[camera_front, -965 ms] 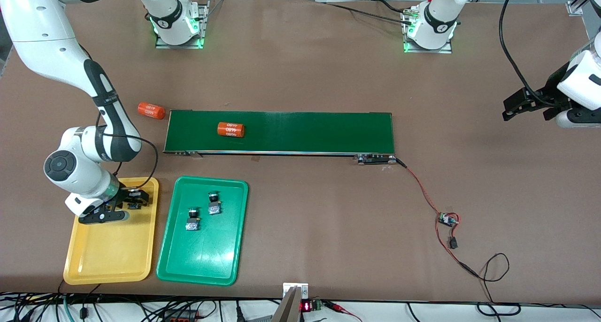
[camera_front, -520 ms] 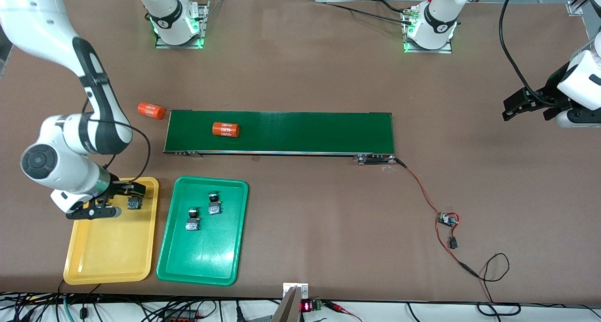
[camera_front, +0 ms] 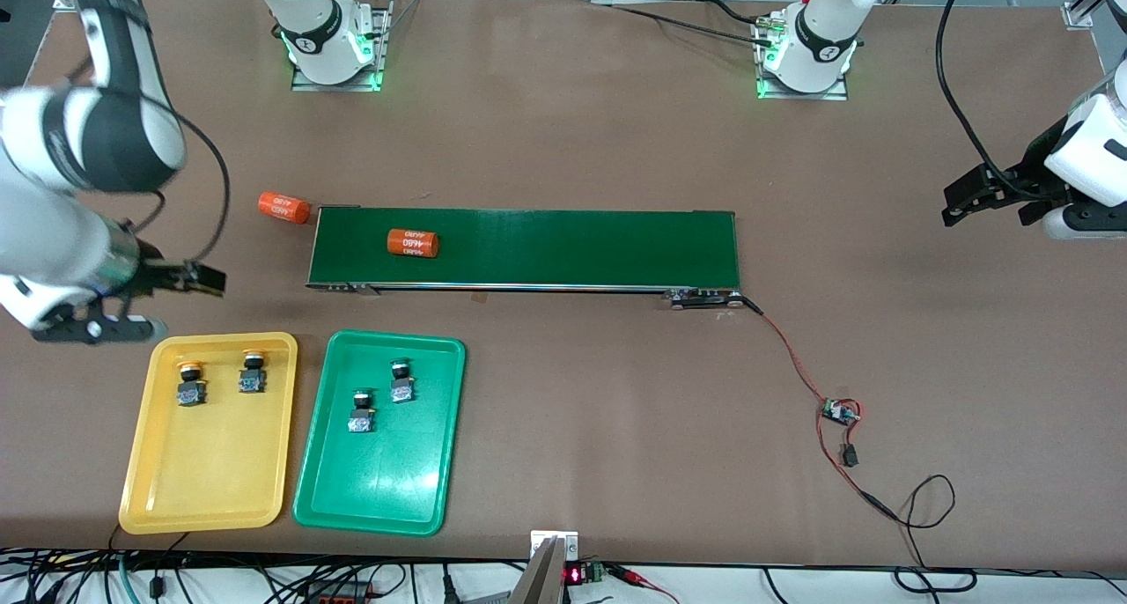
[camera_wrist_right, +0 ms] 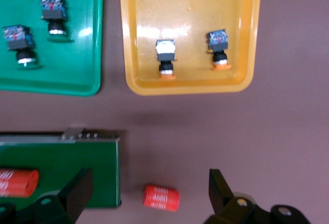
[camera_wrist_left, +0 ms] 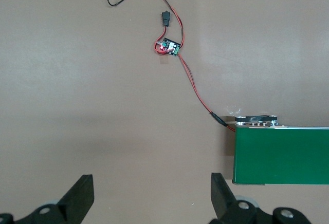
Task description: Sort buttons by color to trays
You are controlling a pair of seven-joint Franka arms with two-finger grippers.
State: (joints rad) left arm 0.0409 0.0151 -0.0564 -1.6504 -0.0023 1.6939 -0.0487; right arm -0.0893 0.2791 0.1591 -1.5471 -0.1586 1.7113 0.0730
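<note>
In the yellow tray (camera_front: 150,489), 2 yellow buttons (camera_front: 190,386); both grippers' jaws open (holding nothing).

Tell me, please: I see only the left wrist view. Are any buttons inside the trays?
Observer: Yes. Two black push buttons with yellow-orange caps lie in the shallow yellow plastic tray.
Operator: And the green ones?
Observer: Two black push buttons with green caps lie in the shallow green plastic tray beside it.
Operator: Where is the right gripper?
Observer: The right gripper hangs open and empty over the brown table, close to the yellow tray.
</note>
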